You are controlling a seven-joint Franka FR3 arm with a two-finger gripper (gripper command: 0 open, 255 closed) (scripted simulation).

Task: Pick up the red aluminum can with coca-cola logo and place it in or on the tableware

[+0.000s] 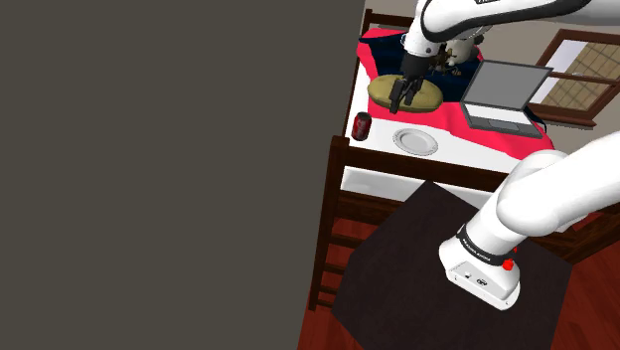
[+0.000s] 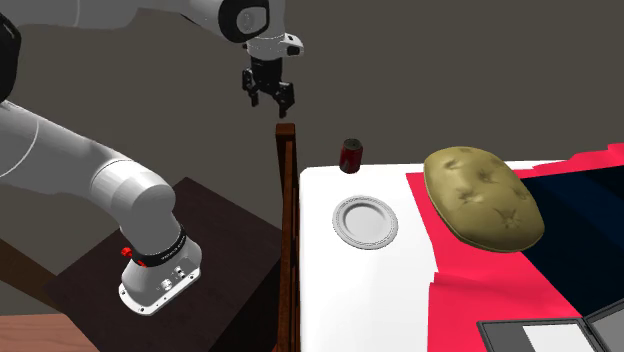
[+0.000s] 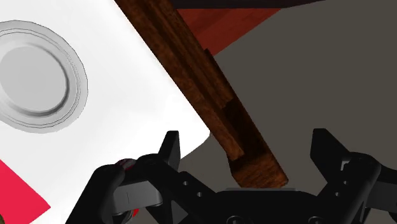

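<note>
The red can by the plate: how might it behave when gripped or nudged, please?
The red can stands upright and narrow, so a nudge could tip it. Its round body would then likely roll, perhaps off the edge of the white surface.

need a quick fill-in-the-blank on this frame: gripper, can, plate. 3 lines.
1. The gripper has its fingers ____, holding nothing.
2. The dark red can stands upright on the ____ surface, apart from the plate.
3. The plate has ____ on it.

Missing words: open; white; nothing.
</note>
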